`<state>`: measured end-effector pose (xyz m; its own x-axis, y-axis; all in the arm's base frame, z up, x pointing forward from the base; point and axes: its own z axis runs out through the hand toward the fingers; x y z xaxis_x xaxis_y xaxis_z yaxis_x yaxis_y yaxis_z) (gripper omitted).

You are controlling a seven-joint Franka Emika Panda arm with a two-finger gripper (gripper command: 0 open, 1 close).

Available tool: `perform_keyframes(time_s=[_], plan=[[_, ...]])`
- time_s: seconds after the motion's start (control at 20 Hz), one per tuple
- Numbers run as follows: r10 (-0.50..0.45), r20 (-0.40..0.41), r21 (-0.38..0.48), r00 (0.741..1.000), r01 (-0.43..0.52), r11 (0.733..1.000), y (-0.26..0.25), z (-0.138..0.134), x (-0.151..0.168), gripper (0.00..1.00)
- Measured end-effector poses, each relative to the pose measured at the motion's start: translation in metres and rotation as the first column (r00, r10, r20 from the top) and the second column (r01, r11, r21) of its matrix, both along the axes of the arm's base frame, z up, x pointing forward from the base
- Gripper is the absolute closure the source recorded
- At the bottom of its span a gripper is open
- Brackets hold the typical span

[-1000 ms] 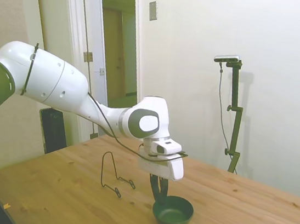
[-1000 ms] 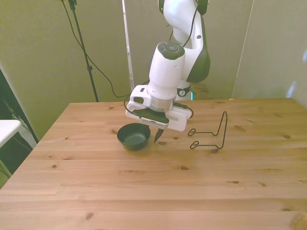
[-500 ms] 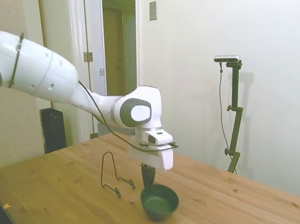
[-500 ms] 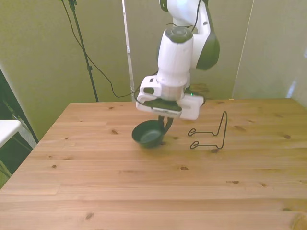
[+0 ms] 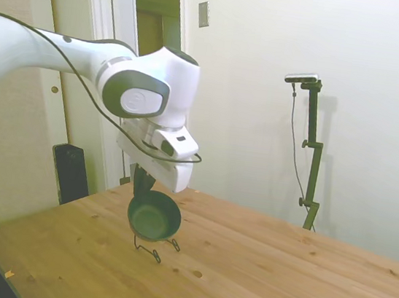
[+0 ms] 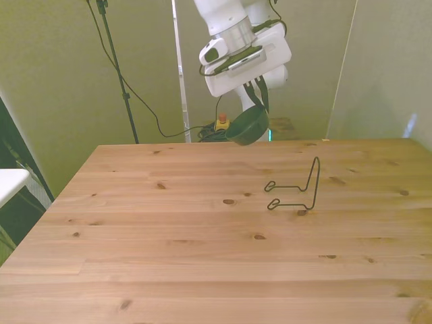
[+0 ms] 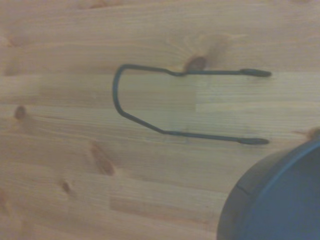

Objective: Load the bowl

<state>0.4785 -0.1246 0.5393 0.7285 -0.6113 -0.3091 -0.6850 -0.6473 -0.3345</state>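
Bowl (image 5: 153,218) hangs in the air from the gripper (image 5: 141,183), whose fingers are closed on its rim; it dangles just below and to one side of the gripper, tilted so that its mouth faces partly sideways, and it is well clear of the tabletop (image 5: 256,274). In the front view the bowl (image 6: 247,125) sits high, with the rack (image 6: 297,189) below the gripper and toward that view's right. The wrist view looks straight down on the rack (image 7: 170,105), with the bowl's edge (image 7: 280,200) cutting into the picture.

The step in hand appears to be carrying the bowl over to the rack and setting it in. To do this well, the arm would need to bring the bowl above the rack's upright loop, keep the tilt so that the bowl can lean against the wire, and come down slowly. The rim grip is narrow, so a quick swing could let the bowl twist. The rack is thin and light; a knock from the bowl would likely shove it along the wood.

Count: 1 bowl, 1 rack, 1 gripper.
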Motion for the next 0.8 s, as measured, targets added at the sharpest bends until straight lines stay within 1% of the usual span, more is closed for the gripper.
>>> perform_keyframes(time_s=[0.1,0.15,0.2,0.35,0.4,0.5,0.65,0.8], plan=[[0.012,0.001,0.108,1.000,-0.013,0.994,-0.017,-0.004,0.011,1.00],[0.018,0.000,0.164,1.000,-0.018,0.986,-0.024,-0.004,0.016,1.00],[0.023,0.000,0.218,1.000,-0.023,0.976,-0.030,-0.004,0.020,1.00],[0.033,-0.011,0.364,0.999,-0.026,0.931,-0.042,-0.003,0.029,1.00],[0.031,-0.016,0.393,0.999,-0.022,0.919,-0.046,-0.004,0.032,1.00],[0.028,-0.027,0.424,0.999,-0.014,0.906,-0.052,-0.009,0.037,1.00],[0.002,-0.056,0.452,0.998,0.023,0.892,-0.057,-0.026,0.046,1.00],[-0.024,-0.091,0.497,0.996,0.066,0.865,-0.057,-0.045,0.056,1.00]])
